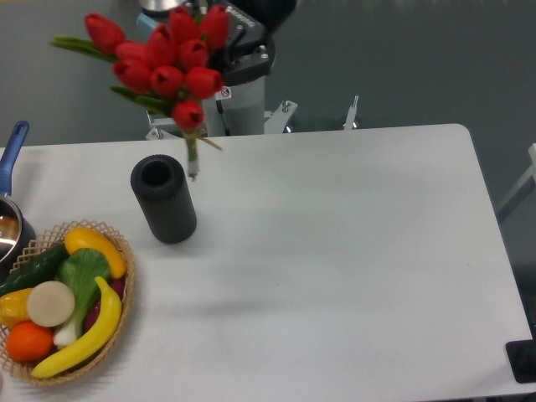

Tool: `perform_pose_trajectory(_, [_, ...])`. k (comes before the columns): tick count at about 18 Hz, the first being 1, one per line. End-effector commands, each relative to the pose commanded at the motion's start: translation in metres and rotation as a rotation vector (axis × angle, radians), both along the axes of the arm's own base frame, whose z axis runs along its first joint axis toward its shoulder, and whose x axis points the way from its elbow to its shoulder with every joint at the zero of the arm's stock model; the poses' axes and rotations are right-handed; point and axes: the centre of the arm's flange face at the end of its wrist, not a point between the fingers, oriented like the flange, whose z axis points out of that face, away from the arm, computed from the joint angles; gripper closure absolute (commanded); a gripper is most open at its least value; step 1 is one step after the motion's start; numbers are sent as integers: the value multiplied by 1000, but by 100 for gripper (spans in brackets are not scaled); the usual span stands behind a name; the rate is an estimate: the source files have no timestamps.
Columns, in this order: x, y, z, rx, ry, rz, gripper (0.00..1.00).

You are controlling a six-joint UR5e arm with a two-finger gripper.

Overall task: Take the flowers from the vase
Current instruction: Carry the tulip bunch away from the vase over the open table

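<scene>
The flowers, a bunch of red tulip buds with green leaves, hang in the air at the top left, fully out of the vase. Their thin stems end just beyond the vase's far right rim. The vase, a matte black cylinder, stands upright on the white table with its round mouth empty. My gripper shows as dark parts behind the right side of the bunch. Its fingers are hidden by the blooms, and it holds the bunch up.
A woven basket of fruit and vegetables sits at the front left corner. A pot with a blue handle is at the left edge. The arm's pale base stands behind the table's far edge.
</scene>
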Motion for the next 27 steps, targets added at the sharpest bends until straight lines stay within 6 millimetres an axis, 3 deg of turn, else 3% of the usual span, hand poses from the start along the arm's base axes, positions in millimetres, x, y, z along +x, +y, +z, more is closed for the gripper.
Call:
perform_pose_trajectory(11, [-93, 6, -63, -429, 167, 209, 100])
perform_pose_trajectory(16, [-123, 6, -112, -600, 184, 235, 100])
perform_pose_trajectory(18, [-138, 6, -143, -714, 176, 257, 100])
perform_pose_trajectory(20, [-142, 26, -165, -803, 197, 238, 100])
perform_pose_trajectory(23, [-156, 39, -184, -915, 217, 247, 100])
perform_pose_trajectory(25, [-152, 60, -194, -942, 232, 217, 100])
perform_pose_trajectory(27, [-152, 65, -204, -955, 214, 213, 100])
